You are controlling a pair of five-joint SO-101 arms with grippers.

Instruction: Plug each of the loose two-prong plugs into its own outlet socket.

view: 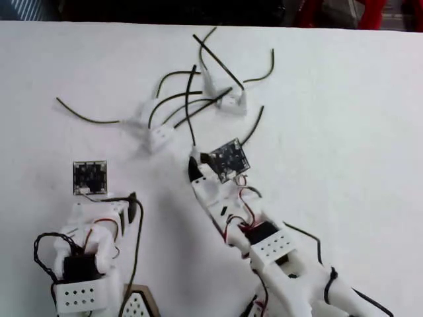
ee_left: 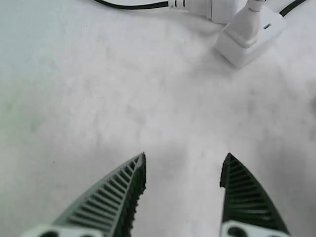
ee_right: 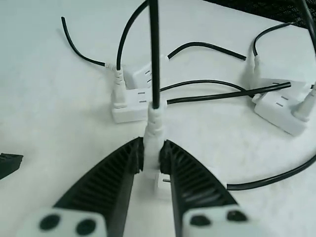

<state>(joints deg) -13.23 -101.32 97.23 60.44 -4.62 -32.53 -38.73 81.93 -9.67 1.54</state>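
While bare table [view: 39,66] lies open on the left up to its far edge, the left gripper [ee_left: 185,158] hangs released above it, an outlet socket [ee_left: 247,39] well ahead. At centre, the right gripper [ee_right: 152,148] clenches a two-prong plug [ee_right: 153,126], an outlet block [ee_right: 129,109] just beyond; open table continues rightward.

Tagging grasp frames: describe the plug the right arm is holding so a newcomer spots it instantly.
On the white table, find the right arm's end effector near the nearer outlet block. Clamped in it is a white plug trailing a straight black cord. Neighbouring plugs sit in outlets; this one is held free.
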